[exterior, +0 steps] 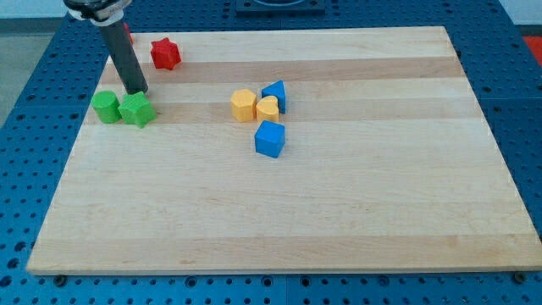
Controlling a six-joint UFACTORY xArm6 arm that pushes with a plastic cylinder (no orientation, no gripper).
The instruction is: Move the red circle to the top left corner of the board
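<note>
Since the red circle (pixel 128 34) peeks out behind the rod (pixel 123 52) near the desk's (pixel 339 212) top left, slide the tip (pixel 140 91) up from beside the green star (pixel 136 111) and nudge gently. The gripper shows.

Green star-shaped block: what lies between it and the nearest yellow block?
Nothing: the camera view shows bare wooden board between green star-shaped block and yellow block. My tip stands just behind the green one.
</note>
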